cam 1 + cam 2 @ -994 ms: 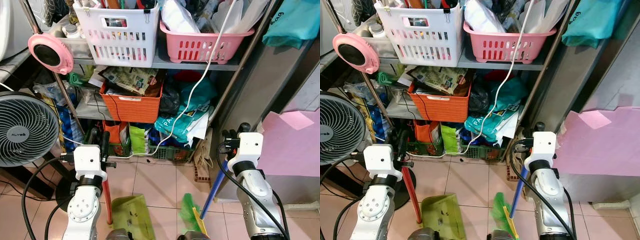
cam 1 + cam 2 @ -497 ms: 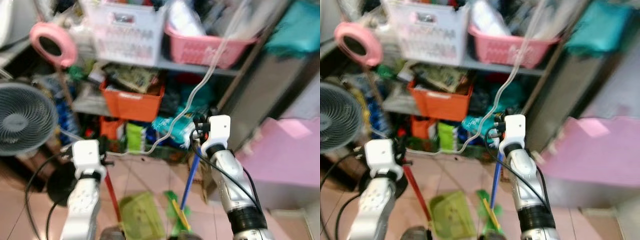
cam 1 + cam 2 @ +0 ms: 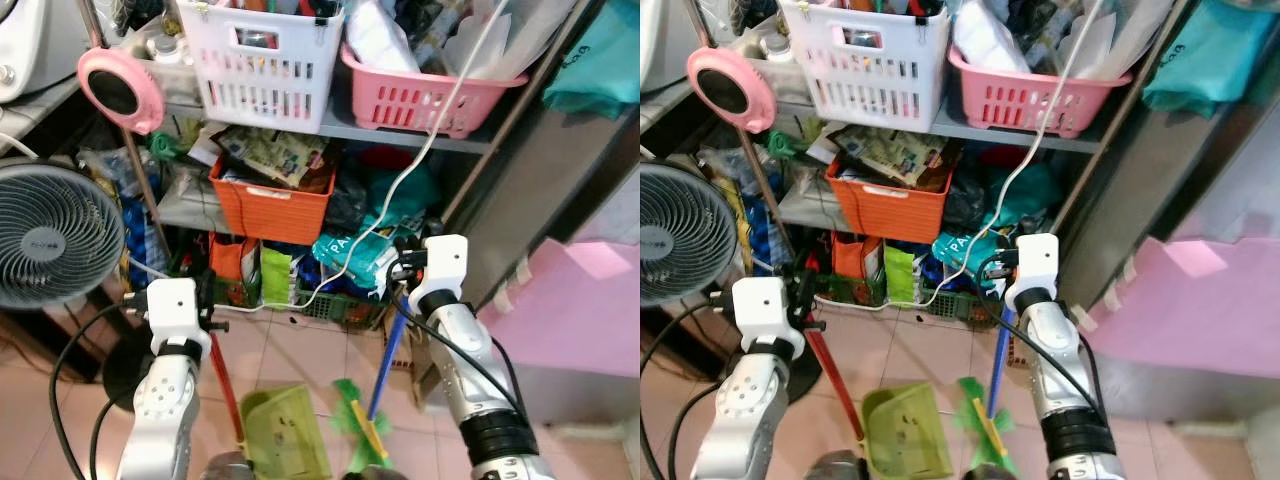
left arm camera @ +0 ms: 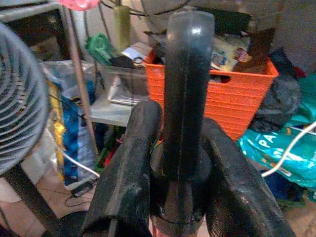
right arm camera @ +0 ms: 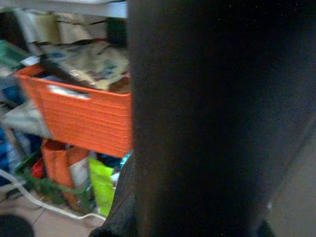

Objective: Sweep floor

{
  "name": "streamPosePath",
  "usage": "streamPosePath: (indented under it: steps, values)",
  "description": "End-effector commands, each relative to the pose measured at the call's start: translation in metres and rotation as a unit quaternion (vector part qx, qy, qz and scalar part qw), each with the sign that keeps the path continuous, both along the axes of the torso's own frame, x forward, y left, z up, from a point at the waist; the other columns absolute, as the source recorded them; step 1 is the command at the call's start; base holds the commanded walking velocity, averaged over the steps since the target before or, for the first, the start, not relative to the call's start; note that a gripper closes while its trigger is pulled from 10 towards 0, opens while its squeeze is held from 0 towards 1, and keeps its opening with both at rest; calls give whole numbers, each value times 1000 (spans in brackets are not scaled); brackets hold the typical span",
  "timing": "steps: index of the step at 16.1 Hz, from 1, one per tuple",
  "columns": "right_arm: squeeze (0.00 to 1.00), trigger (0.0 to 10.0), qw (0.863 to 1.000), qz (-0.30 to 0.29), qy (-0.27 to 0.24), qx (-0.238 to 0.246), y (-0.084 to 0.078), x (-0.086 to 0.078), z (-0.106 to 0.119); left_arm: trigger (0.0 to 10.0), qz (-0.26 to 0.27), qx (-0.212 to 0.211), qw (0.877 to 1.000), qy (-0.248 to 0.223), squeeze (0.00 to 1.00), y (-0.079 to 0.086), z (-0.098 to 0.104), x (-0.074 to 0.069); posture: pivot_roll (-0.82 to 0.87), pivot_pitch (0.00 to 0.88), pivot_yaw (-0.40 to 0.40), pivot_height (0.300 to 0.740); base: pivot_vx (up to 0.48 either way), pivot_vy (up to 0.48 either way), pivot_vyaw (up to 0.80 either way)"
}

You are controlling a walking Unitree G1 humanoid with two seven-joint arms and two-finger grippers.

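Left gripper (image 4: 170,148) clamped on dustpan (image 3: 285,435) handle, right gripper (image 3: 405,262) on broom (image 3: 378,375) stick, closure indiscernible

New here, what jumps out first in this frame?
The cluttered metal shelf straight ahead, with a white basket and pink basket on top and an orange crate below. Nearer, the left pincer grips the red-handled green dustpan, the right pincer the blue-handled broom. A grey fan stands on the left.
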State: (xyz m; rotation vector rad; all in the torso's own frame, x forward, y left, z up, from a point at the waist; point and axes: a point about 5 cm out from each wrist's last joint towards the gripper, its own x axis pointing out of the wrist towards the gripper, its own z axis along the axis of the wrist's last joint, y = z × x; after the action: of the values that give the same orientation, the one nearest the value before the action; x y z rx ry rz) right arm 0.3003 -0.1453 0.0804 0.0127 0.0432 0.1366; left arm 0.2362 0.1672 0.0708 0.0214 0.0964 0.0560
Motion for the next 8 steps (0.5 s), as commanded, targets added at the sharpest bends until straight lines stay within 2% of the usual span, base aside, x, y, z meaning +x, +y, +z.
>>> streamPosePath:
  steps: [1,2,3,4,5,6,8]
  values:
    - [0,10000,1000,-25,14,1,-10,-3,-8,10000,-21,-4,1000,9,0,-3,2,2,92,0,0,740,0,0,-788]
    - [0,10000,1000,-23,11,-4,-10,-3,-7,10000,-25,0,1000,4,0,-3,4,5,89,0,3,740,0,0,-788]
    - [0,10000,1000,-21,9,-6,-10,-2,-6,10000,-27,-19,999,-12,0,-4,9,7,86,0,6,740,0,0,-800]
    - [0,10000,1000,-20,3,-10,-11,2,-3,10000,-30,4,999,-15,0,-6,12,9,84,0,6,740,0,0,-800]
    - [0,10000,1000,-21,-5,-12,-12,7,3,10000,-33,-3,999,-17,0,-7,14,10,76,0,6,740,0,0,-800]
    - [0,10000,1000,-24,-10,-15,-14,10,6,10000,-38,8,999,-26,0,-11,18,10,76,0,0,740,0,0,-800]
    - [0,10000,1000,-23,-8,-18,-15,9,4,10000,-44,-4,999,-23,0,-14,16,9,81,0,-14,740,0,0,-800]
